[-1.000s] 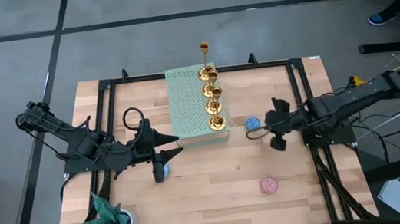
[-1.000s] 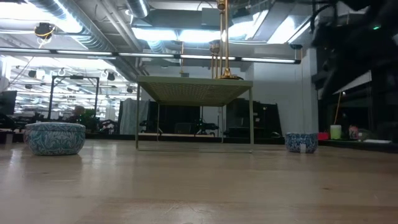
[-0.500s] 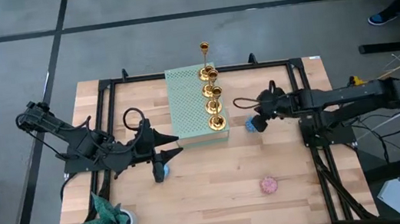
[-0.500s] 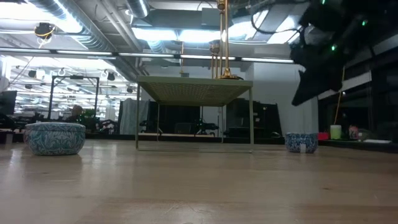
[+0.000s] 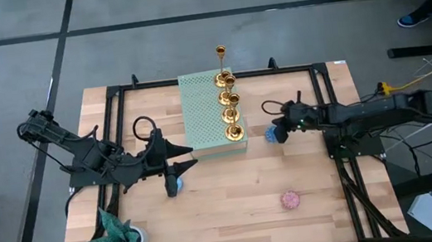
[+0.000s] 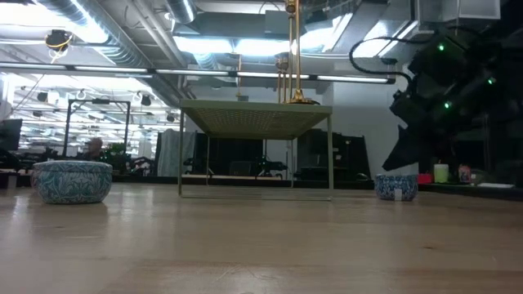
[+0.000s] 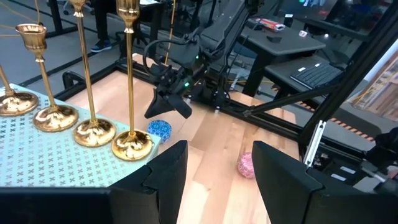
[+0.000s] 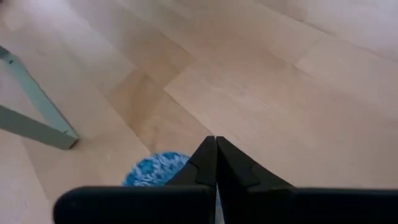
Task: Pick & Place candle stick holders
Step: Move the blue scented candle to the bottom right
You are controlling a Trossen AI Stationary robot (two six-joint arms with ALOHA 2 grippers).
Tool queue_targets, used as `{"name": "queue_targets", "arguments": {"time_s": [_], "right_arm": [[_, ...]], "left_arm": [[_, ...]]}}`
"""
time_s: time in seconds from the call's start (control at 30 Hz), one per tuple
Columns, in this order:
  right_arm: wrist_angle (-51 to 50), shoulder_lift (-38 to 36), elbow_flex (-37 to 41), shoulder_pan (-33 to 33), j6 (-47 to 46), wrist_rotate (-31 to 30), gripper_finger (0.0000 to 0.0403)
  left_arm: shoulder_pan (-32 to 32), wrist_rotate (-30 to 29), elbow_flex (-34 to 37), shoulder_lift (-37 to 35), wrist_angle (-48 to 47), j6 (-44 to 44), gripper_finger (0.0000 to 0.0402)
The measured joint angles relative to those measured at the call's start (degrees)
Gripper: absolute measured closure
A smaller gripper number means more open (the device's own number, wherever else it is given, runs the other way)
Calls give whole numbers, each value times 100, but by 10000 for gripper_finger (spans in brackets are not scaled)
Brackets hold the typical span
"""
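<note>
Right claw (image 5: 278, 132) hangs low over the worktop (image 5: 234, 194) with its two fingers pressed together and nothing between them, as the right wrist view shows, where the tips meet just above a blue patterned disc (image 8: 155, 171). From above, that disc (image 5: 271, 134) lies just beside the claw, between it and the raised green mesh stand (image 5: 203, 114).

The candle stick holders (image 5: 229, 102), tall thin gold ones with round flared bases, stand in a row along the stand's right edge, running toward the worktop's far edge, with the taller ones at the near end. None of them looks touched yet. The nearest one (image 7: 132, 144) sits at the stand's near right corner.

To do this step well, the right claw probably needs to rise clear of the disc, spread its fingers, and come at the nearest holder's stem from the right side, level with the stand top or a little above. Gripping the stem low, near the base, should keep such a tall, thin piece from swinging. The holders stand close together, so a straight lift looks safer than a sideways pull, which could knock over the next one.

Left claw (image 5: 181, 160) waits near the stand's near left corner with its fingers spread apart and empty. A second blue disc (image 5: 173, 185), a pink disc (image 5: 291, 200) and a green plant in a pot (image 5: 114, 239) lie toward the near edge.
</note>
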State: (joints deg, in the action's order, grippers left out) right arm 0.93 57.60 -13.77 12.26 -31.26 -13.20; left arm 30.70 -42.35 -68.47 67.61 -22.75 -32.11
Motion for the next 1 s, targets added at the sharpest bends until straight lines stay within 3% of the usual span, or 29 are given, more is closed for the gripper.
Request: {"name": "queue_targets", "arguments": {"time_s": [0.3,0.6,0.7,0.8,0.9,1.0], "right_arm": [[625,48,541,45,-688,766,397],[1503,48,538,-1073,-1042,838,397],[1482,48,538,-1463,-1061,434,397],[1604,-7,537,-1628,-1094,-348,397],[1612,-41,534,-1578,-1509,-1140,396],[1497,-3,530,-1363,-2078,-1401,396]], "left_arm": [[0,1,0,24,-2,-121,224],[0,0,0,24,-30,-89,224],[0,0,0,24,-30,-73,224],[0,0,0,24,-30,-76,224],[0,-1,0,24,-30,-76,224],[0,0,0,24,-28,-76,224]]}}
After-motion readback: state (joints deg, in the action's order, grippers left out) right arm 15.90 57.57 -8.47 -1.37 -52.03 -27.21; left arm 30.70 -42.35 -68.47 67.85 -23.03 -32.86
